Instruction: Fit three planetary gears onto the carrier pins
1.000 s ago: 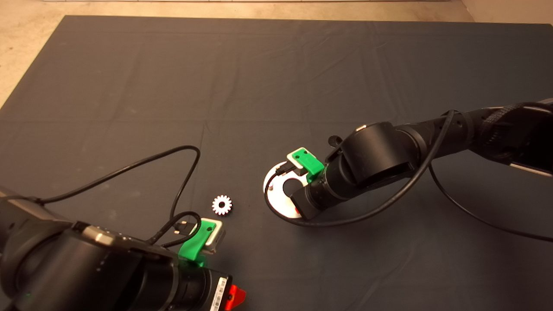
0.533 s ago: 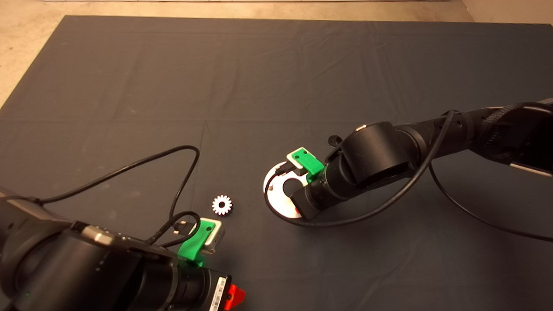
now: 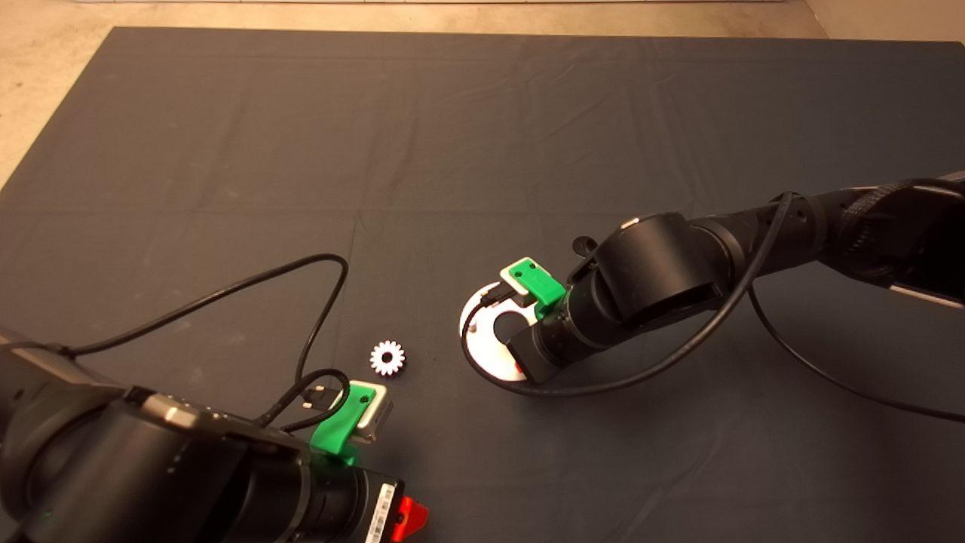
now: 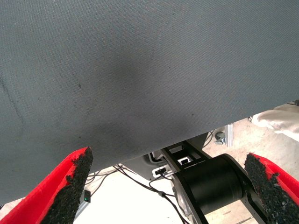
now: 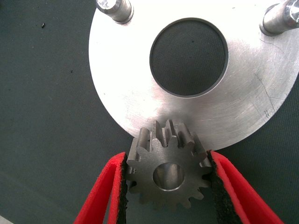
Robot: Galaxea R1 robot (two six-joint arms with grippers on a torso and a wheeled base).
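The round silver carrier plate lies on the mat at centre; in the right wrist view two of its carrier pins stand at its rim. My right gripper is shut on a dark steel planetary gear, held at the plate's edge opposite those pins; silver metal shows inside its centre hole. The bright silver-white gear lies flat on the mat left of the plate. My left gripper is open and empty at the lower left of the mat. The other dark gear is out of view.
Black cables loop over the mat from both wrists, one curving around the plate's front. The left wrist view looks past the mat's edge at the robot base and floor.
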